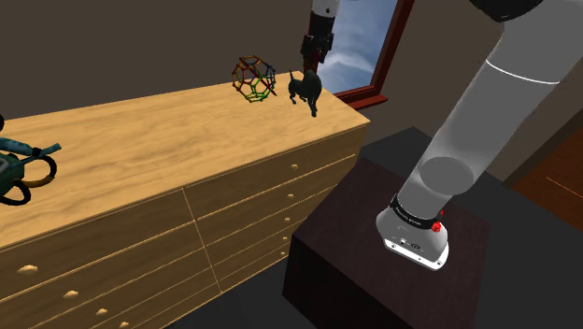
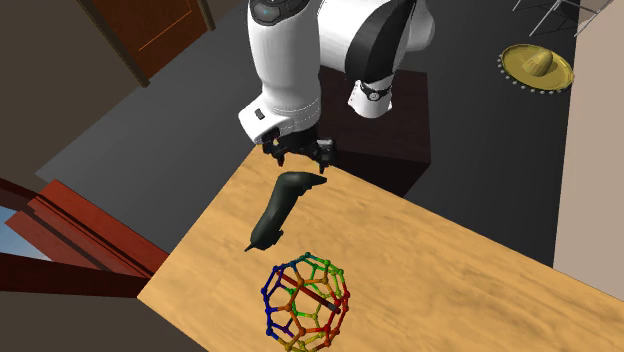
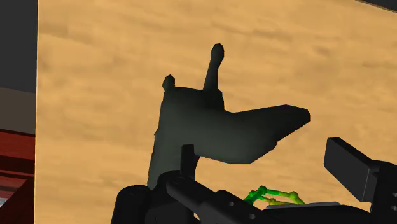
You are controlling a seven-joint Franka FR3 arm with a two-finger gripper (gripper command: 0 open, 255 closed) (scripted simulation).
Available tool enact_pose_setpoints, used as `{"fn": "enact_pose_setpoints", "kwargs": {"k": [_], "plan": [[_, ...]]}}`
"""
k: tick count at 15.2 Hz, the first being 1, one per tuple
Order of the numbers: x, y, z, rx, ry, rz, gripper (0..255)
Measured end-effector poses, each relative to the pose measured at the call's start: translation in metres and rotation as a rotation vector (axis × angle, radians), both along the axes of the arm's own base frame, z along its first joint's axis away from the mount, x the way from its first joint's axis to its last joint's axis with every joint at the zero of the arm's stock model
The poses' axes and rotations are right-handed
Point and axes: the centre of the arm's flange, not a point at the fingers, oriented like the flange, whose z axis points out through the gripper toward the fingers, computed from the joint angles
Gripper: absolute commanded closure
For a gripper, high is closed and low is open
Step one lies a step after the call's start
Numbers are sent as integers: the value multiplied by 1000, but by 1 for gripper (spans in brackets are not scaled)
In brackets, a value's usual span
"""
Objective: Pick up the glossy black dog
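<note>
A glossy black dog (image 1: pixel 305 89) stands on the wooden dresser top (image 1: pixel 140 150) near its far corner at the shoulder view's right. My gripper (image 1: pixel 309 58) hangs just above it, open. In the second exterior view the two fingers (image 2: pixel 276 150) stand wide apart over the dog (image 2: pixel 283 207), whose tail points away from the arm. In the wrist view the dog (image 3: pixel 210 127) lies ahead of the gripper (image 3: pixel 242 178), between the fingers, and the finger (image 3: pixel 353 168) on one side is clear of it.
A wire ball of coloured struts (image 1: pixel 254 79) rests on the dresser top (image 2: pixel 430 260) close beside the dog. A teal wheeled toy stands at the far end. The dresser edge (image 2: pixel 200 225) is near the dog. The dark stand (image 1: pixel 374 243) is alongside.
</note>
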Motion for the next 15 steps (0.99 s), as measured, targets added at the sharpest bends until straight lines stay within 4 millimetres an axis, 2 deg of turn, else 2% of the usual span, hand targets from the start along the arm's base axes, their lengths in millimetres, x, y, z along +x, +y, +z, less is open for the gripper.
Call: {"fn": "enact_pose_setpoints", "kwargs": {"k": [7,15], "plan": [[75,-50,-50,48,31,31,0],[153,-98,-111,102,67,67,0]]}}
